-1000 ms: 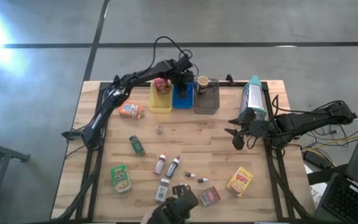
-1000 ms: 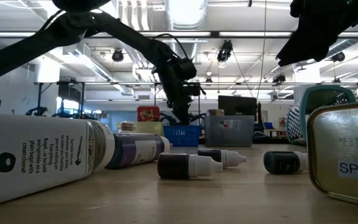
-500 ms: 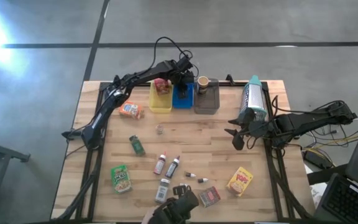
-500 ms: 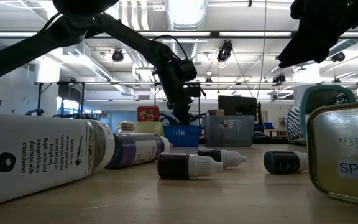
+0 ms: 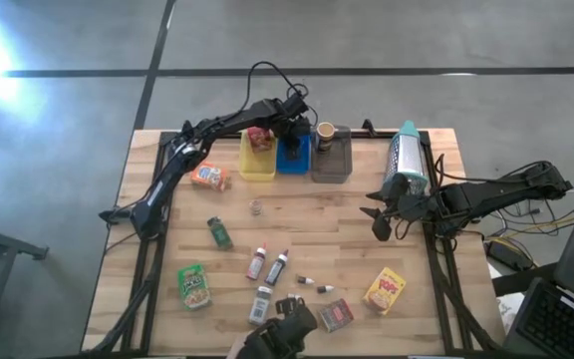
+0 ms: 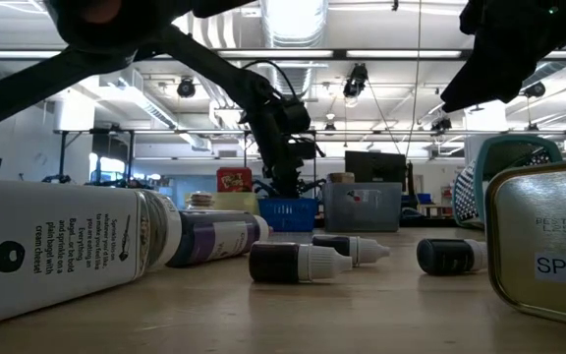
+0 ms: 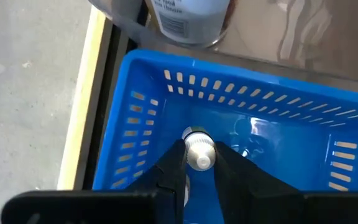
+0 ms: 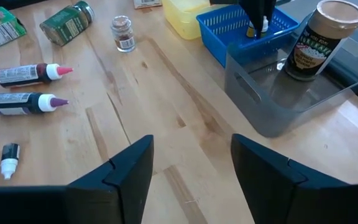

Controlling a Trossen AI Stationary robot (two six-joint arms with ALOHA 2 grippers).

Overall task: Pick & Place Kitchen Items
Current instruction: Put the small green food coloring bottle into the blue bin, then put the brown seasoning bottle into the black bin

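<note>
One vial (image 7: 199,152) in left claw (image 7: 197,163) | blue tray (image 7: 135,134) | wrist-only detail

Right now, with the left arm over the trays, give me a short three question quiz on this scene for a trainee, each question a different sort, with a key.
1. True or false: the left gripper has its fingers shut on a small white-capped vial over the blue tray.
2. Multiple choice: the brown cup stands in which tray? A. the yellow tray B. the blue tray C. the grey tray
3. Fill in: the right gripper hangs open over bare ____, holding nothing.

Key: 1 true; 2 C; 3 table.
</note>
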